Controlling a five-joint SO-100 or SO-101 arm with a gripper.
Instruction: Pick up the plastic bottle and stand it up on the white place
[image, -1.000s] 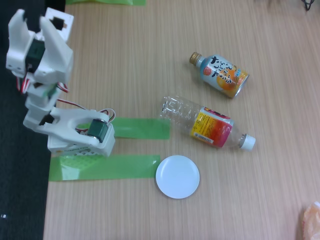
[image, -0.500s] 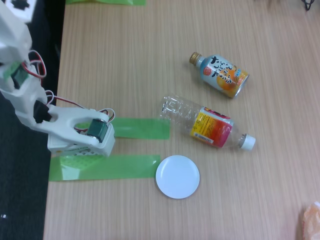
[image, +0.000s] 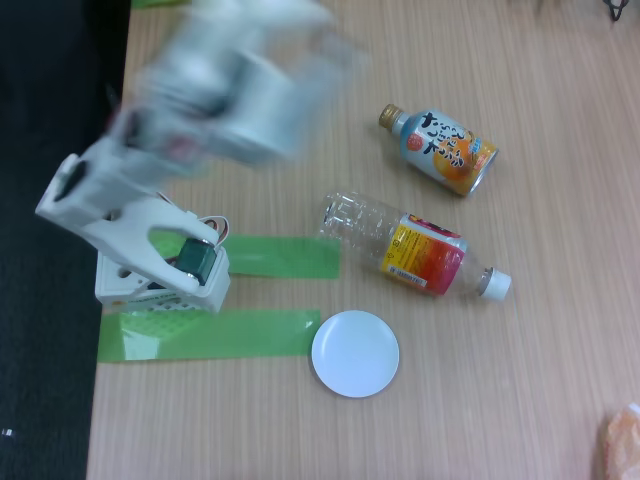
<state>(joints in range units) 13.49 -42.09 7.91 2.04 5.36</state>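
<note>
1. You have an orange-and-blue bottle-can (image: 440, 149) with a gold cap lying on its side on the wooden table (image: 560, 380).
2. Two green tape strips (image: 215, 334) lie at lower left.
3. Something orange (image: 622, 442) sits at your lower-right corner.
</note>
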